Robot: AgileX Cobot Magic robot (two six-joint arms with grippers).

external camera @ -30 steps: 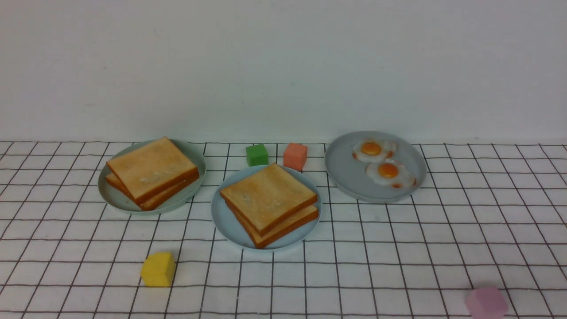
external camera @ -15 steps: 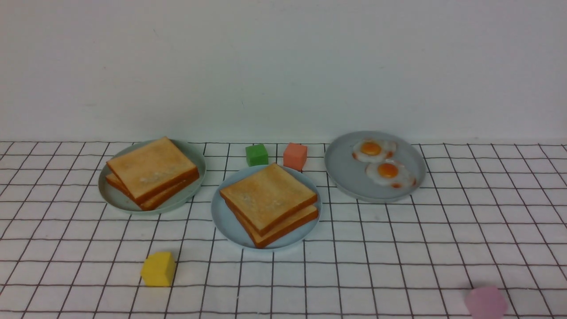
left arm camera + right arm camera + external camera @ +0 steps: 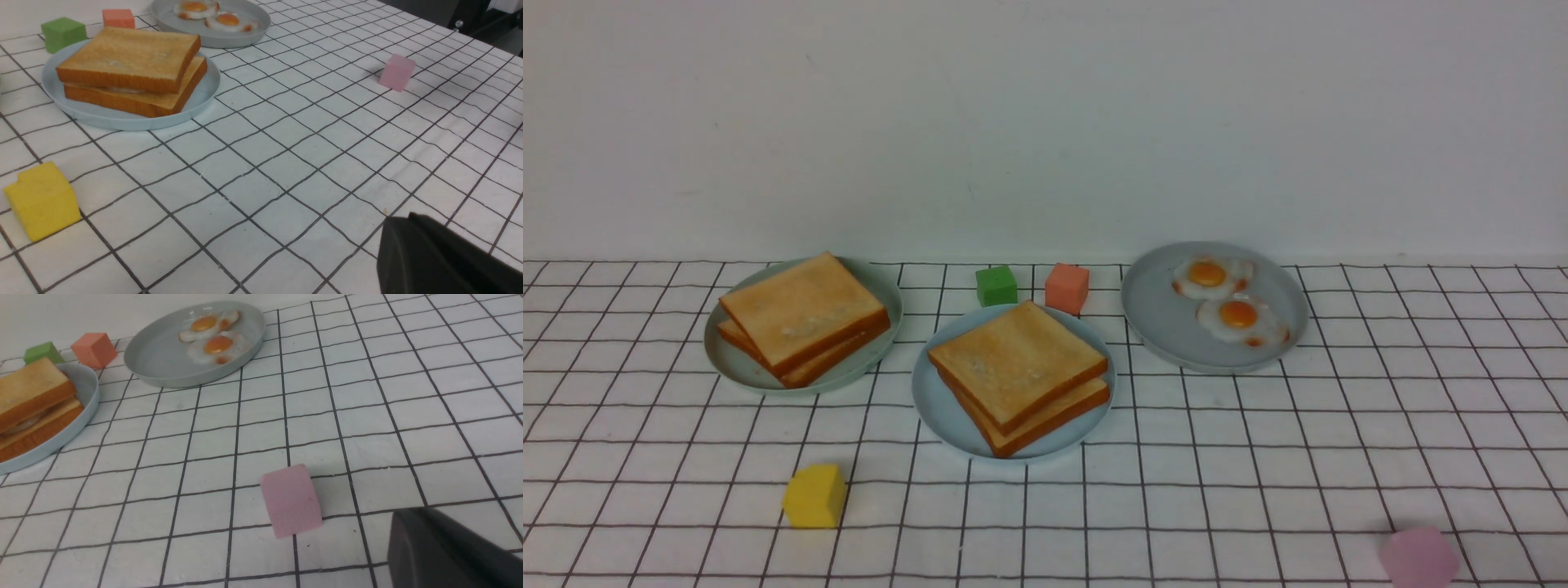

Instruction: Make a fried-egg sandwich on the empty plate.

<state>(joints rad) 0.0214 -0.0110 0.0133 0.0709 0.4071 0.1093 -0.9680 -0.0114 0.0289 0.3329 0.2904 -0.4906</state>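
Three plates [image 3: 935, 408] stand on the grid cloth. Four toast slices [image 3: 1013, 355] are stacked in two pairs. Two fried eggs [image 3: 1240, 317] share the grey plate [image 3: 1160, 314], right of the toast. Four foam cubes [image 3: 814, 496] lie around it.

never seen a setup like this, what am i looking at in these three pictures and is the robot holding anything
It is a two-armed robot at a table covered in a gridded cloth. One picture looks forward from between the arms; the other two come from a camera on each wrist. The dark shape at each wrist picture's edge is likely part of that arm's end effector; both are shut and hold nothing.

On the cloth: the light blue plate with the fried-egg sandwich, a white sliver of the fried egg showing between the slices; a grey-green plate with more toast; a grey plate with two eggs; and green, orange, yellow and pink blocks.
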